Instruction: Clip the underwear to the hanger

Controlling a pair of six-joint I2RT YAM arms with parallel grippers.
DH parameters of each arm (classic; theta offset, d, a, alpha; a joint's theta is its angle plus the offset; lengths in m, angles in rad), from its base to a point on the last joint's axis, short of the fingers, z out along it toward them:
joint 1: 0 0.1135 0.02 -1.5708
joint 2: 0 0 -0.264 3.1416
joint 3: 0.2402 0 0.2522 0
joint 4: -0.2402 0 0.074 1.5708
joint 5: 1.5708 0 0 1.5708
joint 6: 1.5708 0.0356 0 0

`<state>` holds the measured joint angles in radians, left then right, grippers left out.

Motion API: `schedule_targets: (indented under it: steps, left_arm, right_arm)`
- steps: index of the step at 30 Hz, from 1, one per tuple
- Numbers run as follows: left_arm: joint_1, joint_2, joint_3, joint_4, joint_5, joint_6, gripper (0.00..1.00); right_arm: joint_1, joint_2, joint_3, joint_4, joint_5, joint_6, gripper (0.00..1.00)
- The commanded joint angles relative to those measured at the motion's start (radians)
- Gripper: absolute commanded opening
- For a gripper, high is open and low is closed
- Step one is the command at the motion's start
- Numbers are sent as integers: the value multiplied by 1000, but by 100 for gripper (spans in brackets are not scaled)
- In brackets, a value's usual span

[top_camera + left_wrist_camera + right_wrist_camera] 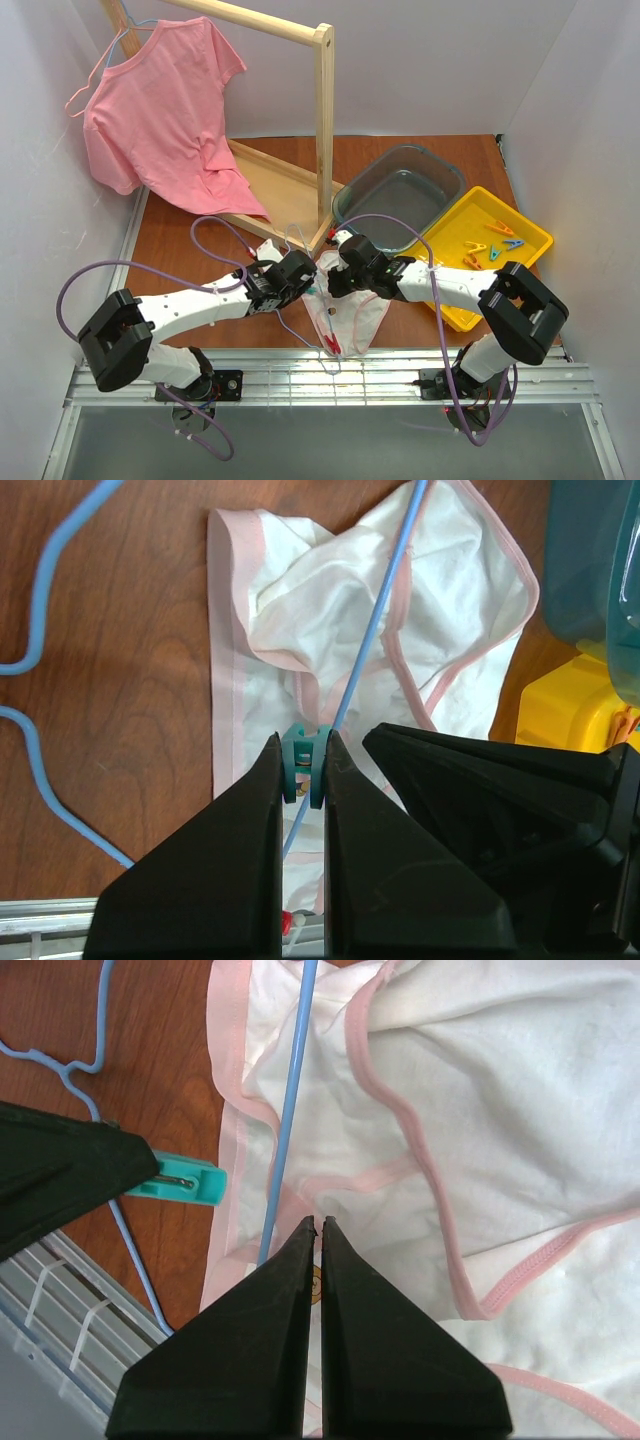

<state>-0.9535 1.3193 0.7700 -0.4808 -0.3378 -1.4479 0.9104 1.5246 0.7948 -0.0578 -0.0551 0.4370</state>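
White underwear (440, 590) with pink trim lies crumpled on the brown wooden surface (130, 630), between the two arms. The light-blue hanger (385, 610) lies with one wire running straight across the cloth, on top of it. The left claw (305, 742) is clenched on a teal clothes peg (303, 768), whose nose sits at the trimmed edge, just beside the wire. The right claw (319, 1228) has its fingers pressed together at the pink trim next to the wire; whether cloth is pinched between them cannot be told.
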Motion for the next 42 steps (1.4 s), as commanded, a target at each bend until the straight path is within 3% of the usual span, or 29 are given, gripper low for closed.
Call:
schedule_targets:
  steps: [1,18,42]
  left_arm:
    - [-30,38,77,-44,-58,-19,0]
    - [-80,176,184,-130,-87,-68,0]
    - [-131,304,330,-254,-188,-54,0]
  right_arm:
    - [4,-17,30,-10,26,-9,1]
    - [4,-92,-2,-33,84,-18,1]
    - [-57,-136,-40,3,-11,-53,1]
